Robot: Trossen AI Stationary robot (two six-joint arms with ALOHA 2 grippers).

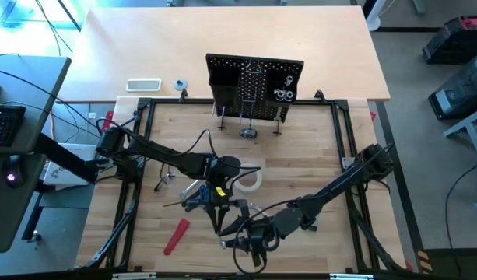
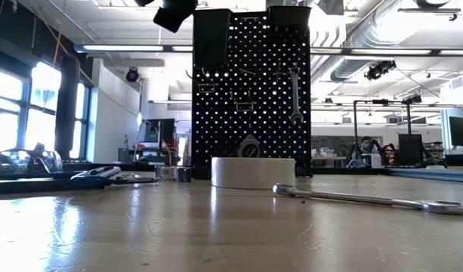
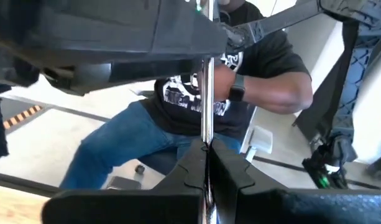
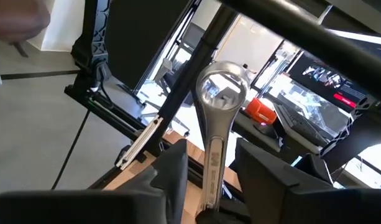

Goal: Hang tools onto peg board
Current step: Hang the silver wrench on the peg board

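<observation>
The left hand (image 3: pixel 206 163) grips a silver shaft and the right hand (image 4: pixel 209 168) a wrench (image 4: pixel 216 118) near the bench (image 1: pixel 300 163) front. The peg board (image 1: pixel 254 82) stands at 12 o'clock; between lie a tape roll (image 1: pixel 248 180) (white), blue pliers (image 1: pixel 196 200) and a red tool (image 1: pixel 176 236).

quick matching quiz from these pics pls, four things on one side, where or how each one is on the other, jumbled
1 white tape roll
2 red-handled tool
3 peg board
4 left gripper

a lying flat, farthest of these from the board
b shut on a silver shaft
c lying flat in the middle, in front of the board
d standing upright

Pairs: 1-c, 2-a, 3-d, 4-b
</observation>
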